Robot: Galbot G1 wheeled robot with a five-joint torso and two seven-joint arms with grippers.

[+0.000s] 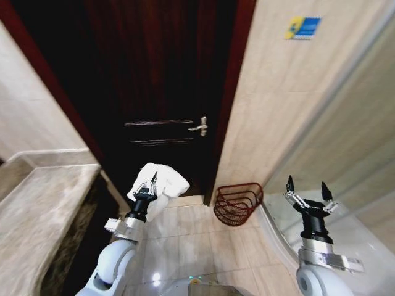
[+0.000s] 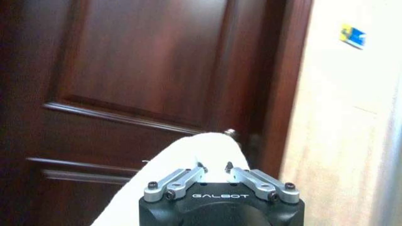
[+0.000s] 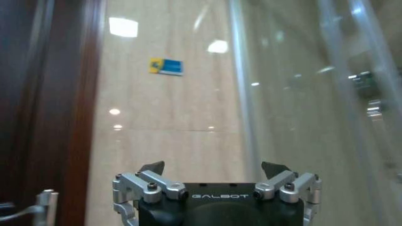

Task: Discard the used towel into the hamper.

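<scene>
A crumpled white towel (image 1: 165,184) hangs in my left gripper (image 1: 148,183), which is shut on it and held up at the left of the head view, in front of the dark door. In the left wrist view the towel (image 2: 169,181) drapes over the closed fingers (image 2: 188,176). The hamper (image 1: 237,203), a dark red-brown wire basket, stands on the floor against the tiled wall, to the right of and below the towel. My right gripper (image 1: 307,185) is raised at the right, open and holding nothing; its fingers (image 3: 154,168) stand wide apart.
A dark wooden door (image 1: 163,92) with a metal handle (image 1: 199,127) fills the back. A stone counter (image 1: 37,209) runs along the left. A curved glass shower wall (image 1: 345,179) stands at the right. Tiled floor (image 1: 191,240) lies between.
</scene>
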